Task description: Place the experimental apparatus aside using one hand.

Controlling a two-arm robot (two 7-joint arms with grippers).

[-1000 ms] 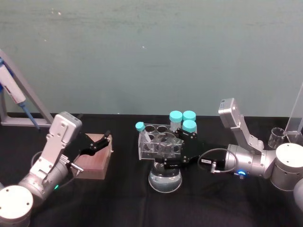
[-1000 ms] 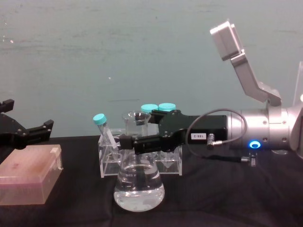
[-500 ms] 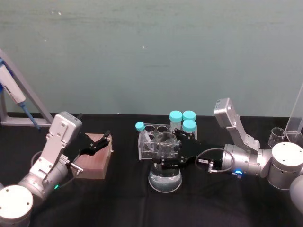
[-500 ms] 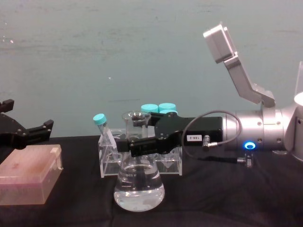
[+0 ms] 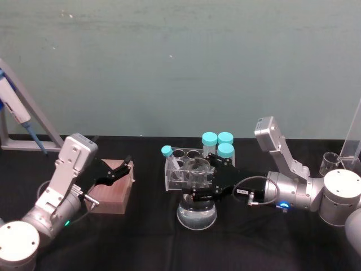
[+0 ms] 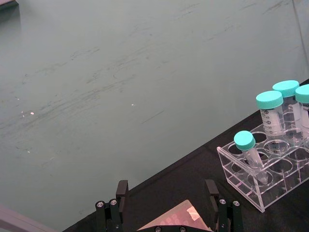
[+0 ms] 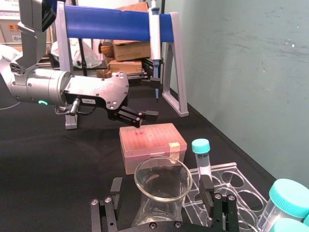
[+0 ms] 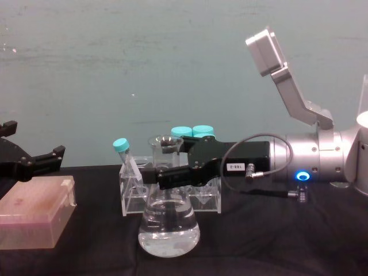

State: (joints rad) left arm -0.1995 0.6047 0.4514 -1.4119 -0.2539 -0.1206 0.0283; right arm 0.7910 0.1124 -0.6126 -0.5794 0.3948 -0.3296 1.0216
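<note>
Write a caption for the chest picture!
Open right gripper straddles the conical flask at its neck, before the tube rack; left gripper idles above the pink box.

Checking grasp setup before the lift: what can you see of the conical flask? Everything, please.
The clear glass conical flask stands upright on the black tabletop, just in front of the clear acrylic tube rack. It has a wide base, a narrow neck and a flared open rim with no stopper. Clear liquid fills the lower part of the body. The black right gripper is at its neck, jaws open on either side below the rim. The right wrist view shows gaps, so I can't confirm contact.
</note>
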